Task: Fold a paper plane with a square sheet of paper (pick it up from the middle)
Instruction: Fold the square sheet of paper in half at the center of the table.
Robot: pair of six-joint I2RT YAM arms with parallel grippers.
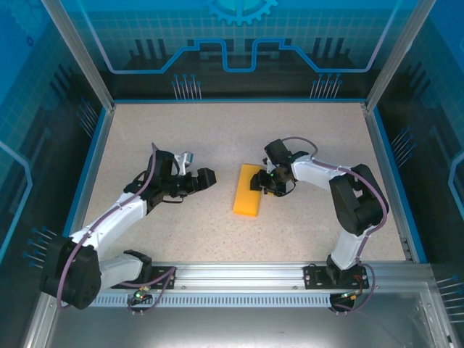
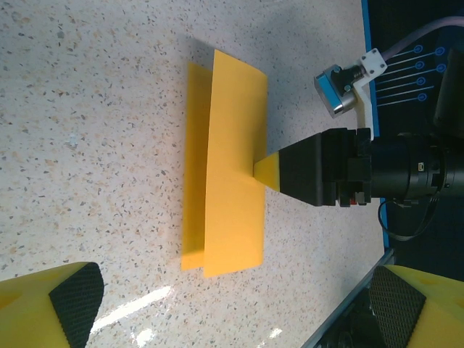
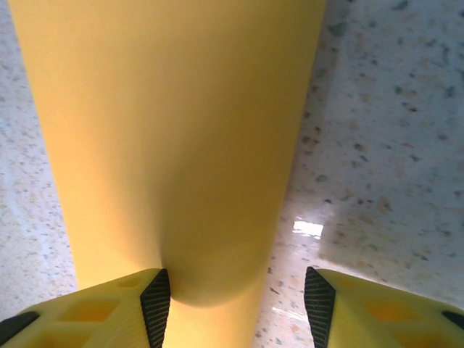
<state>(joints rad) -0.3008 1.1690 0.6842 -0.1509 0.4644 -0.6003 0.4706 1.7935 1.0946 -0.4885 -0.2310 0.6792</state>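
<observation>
**While Left Arm Hangs Back, Folded Sheet Lies at Right Gripper's Tips**

Where the left arm reaches in over the speckled table, the left gripper hovers above the surface with its fingers spread as wide as they go, holding nothing. From its own wrist camera the two yellow fingers sit at the bottom corners, far apart, with bare table between them. They face the paper from a short way off without touching it.

At mid-table lies the sheet of paper, orange-yellow and folded over into a long narrow rectangle, its long side running roughly from the far edge toward the near one. It rests on the table between the two grippers, closer to the right one. The left wrist view shows two layers. The upper one is shifted slightly, so a thin strip of the lower layer shows along one long edge.

At the sheet's right edge the right gripper is down low, its tips meeting the paper about halfway along. Its fingers stand partly apart, not pinched together. In the right wrist view the paper runs away from the camera and bulges upward near the black pad on the left of that view, which sits against it. The other pad is clear of the paper, over bare table.
</observation>
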